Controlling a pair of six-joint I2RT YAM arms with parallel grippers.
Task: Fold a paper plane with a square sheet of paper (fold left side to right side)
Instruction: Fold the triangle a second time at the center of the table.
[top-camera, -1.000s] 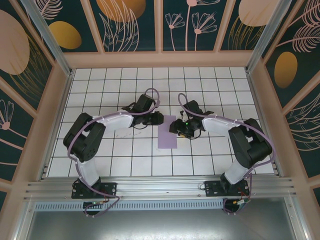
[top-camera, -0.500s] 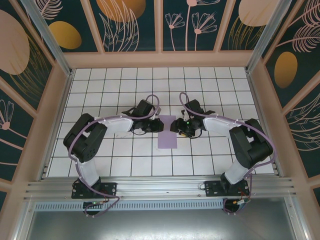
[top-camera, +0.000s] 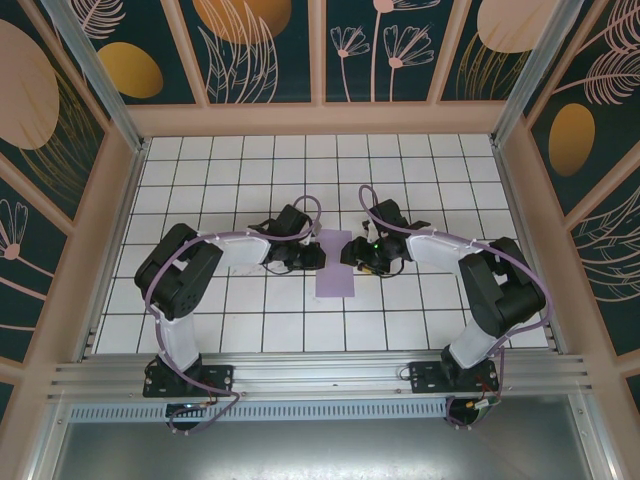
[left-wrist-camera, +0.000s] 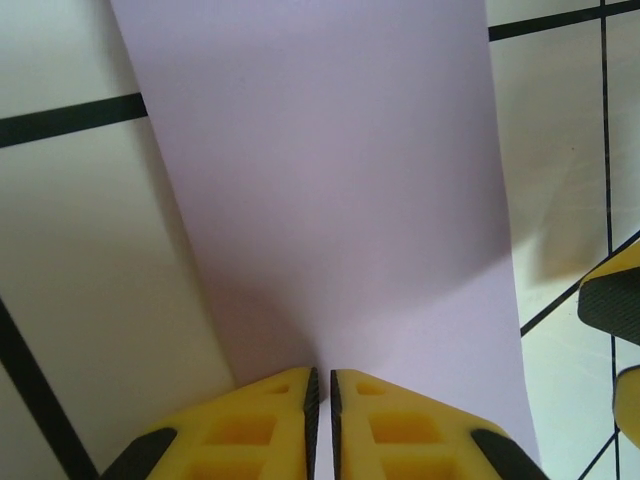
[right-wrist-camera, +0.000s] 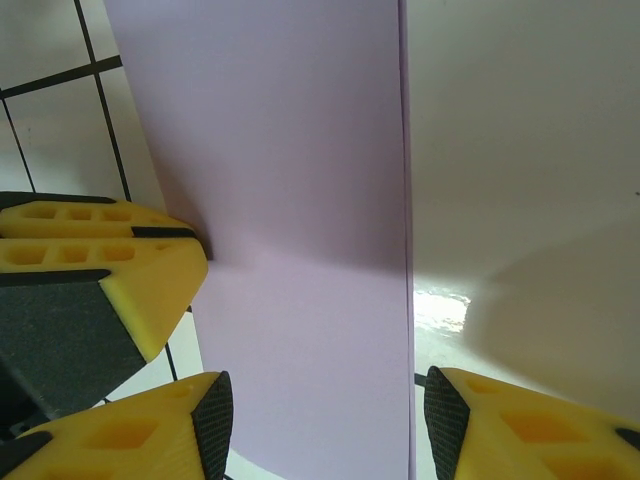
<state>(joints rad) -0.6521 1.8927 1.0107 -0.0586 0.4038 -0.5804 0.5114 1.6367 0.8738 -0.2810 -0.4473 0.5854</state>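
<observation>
Looks like crease-pressing time, with the left claw (left-wrist-camera: 320, 372) now scooted in, squeezed nearly shut at the left edge of the folded square sheet of paper (top-camera: 335, 270) on the tabletop (top-camera: 250, 170), right claw (right-wrist-camera: 322, 400) half-open, gripping nothing, straddling the right edge.

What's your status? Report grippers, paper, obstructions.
Left gripper shut, tips at the folded paper left edge. Right gripper open, straddling its right edge. Nothing seen in the way.
</observation>
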